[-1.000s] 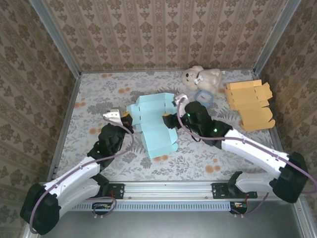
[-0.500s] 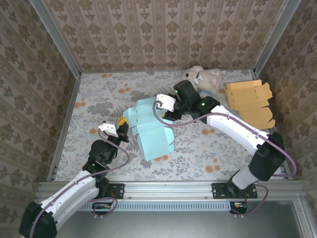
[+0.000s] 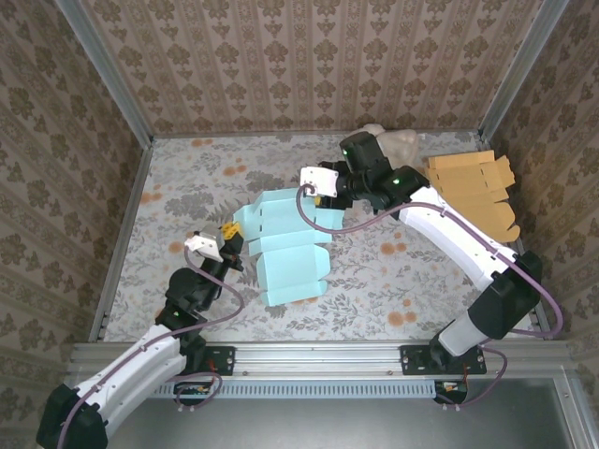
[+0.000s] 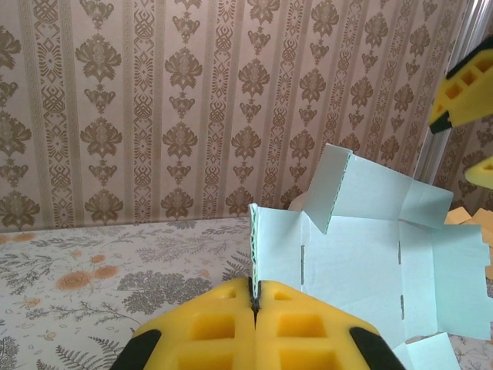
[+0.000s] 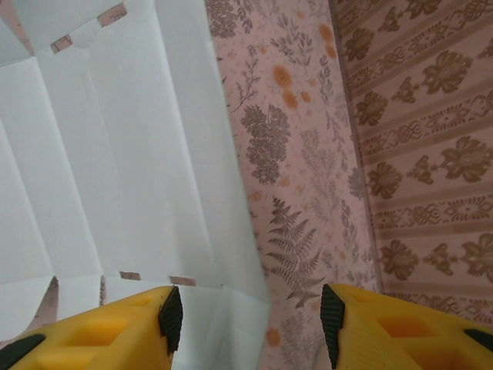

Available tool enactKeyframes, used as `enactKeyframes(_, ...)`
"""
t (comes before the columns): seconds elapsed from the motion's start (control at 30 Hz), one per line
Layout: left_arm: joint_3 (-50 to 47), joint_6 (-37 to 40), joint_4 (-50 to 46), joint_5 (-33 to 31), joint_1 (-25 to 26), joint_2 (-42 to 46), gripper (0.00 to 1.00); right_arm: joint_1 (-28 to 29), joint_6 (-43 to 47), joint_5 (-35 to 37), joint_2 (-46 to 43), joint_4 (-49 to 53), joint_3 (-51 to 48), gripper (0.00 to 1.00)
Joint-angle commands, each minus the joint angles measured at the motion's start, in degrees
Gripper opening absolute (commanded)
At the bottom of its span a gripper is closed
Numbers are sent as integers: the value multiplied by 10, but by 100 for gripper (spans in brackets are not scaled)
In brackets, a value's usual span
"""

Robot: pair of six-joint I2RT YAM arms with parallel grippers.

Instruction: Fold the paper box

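Observation:
The light blue paper box [image 3: 285, 245] lies partly unfolded on the floral table, with some flaps raised. My left gripper [image 3: 231, 237] is shut on the box's left flap. In the left wrist view the yellow fingers [image 4: 223, 327] pinch the upright flap's edge [image 4: 255, 247], and the box [image 4: 362, 262] spreads out to the right. My right gripper [image 3: 315, 184] hovers open over the box's far right corner. In the right wrist view its fingers [image 5: 100, 335] straddle the box's edge [image 5: 231, 231] without touching it.
A stack of flat orange boxes [image 3: 473, 192] lies at the back right. A plush toy [image 3: 398, 142] sits at the back, partly hidden by the right arm. Wallpapered walls and metal rails [image 3: 126, 220] enclose the table.
The right arm moved a little further back, above the box's far edge. The left gripper moved slightly toward the near edge, and the box shifted slightly with it.

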State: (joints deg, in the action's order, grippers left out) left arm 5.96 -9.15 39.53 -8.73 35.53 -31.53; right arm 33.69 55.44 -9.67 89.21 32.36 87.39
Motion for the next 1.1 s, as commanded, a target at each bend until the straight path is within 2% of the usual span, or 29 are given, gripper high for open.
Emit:
enactKeyframes(0.0, -8, 11, 33, 11, -4, 3, 0, 1, 27, -20, 35, 46, 38, 53)
enactKeyframes(0.3, -8, 12, 36, 19, -4, 0, 0, 1, 44, -49, 91, 119, 119, 47)
enactKeyframes(0.4, -8, 12, 37, 20, -4, -2, 0, 2, 49, -48, 103, 130, 130, 47)
enactKeyframes(0.57, -8, 12, 41, 20, -4, -6, 0, 3, 54, -49, 124, 152, 154, 41)
enactKeyframes(0.93, -9, 13, 41, 24, -4, -6, 0, 9, 64, -42, 168, 190, 196, 40)
enactKeyframes(1.07, -9, 12, 41, 24, -4, -6, 0, 11, 64, -42, 178, 198, 201, 36)
